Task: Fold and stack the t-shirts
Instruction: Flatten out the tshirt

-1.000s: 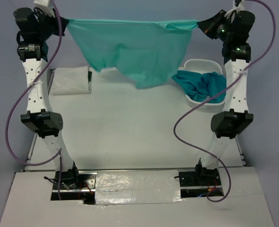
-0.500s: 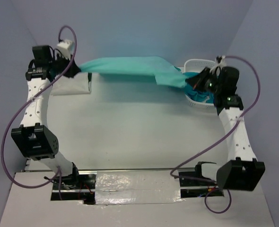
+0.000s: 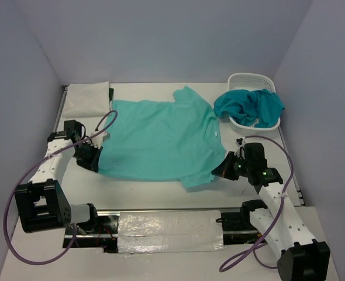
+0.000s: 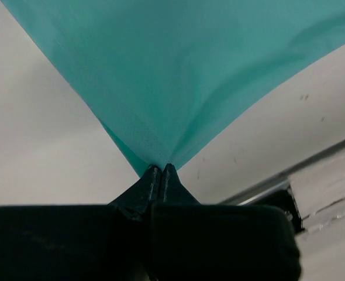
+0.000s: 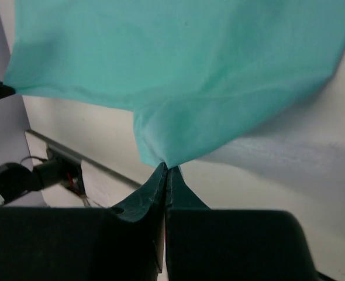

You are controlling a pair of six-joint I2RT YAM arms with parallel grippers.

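Note:
A mint-green t-shirt [image 3: 158,140] is spread out with its far part on the table and its near edge held up off it, collar toward the right and hem toward the left. My left gripper [image 3: 95,161] is shut on its near-left hem corner; in the left wrist view the cloth [image 4: 184,70] fans out from the pinched tips of that gripper [image 4: 161,168]. My right gripper [image 3: 217,171] is shut on the near-right sleeve edge, and the right wrist view shows the cloth [image 5: 184,58] bunched at that gripper's tips [image 5: 166,168]. A darker teal t-shirt [image 3: 248,105] is heaped in the basket. A folded white t-shirt [image 3: 88,98] lies at the back left.
The white lattice basket [image 3: 248,78] stands at the back right by the wall. Purple-grey walls close in the table on three sides. A metal rail [image 3: 161,212] runs along the near edge between the arm bases.
Both arms have come down and toward the near edge. The mint-green shirt hung stretched in the air between them and now has its far part on the table, the near edge still held above it, both grips kept.

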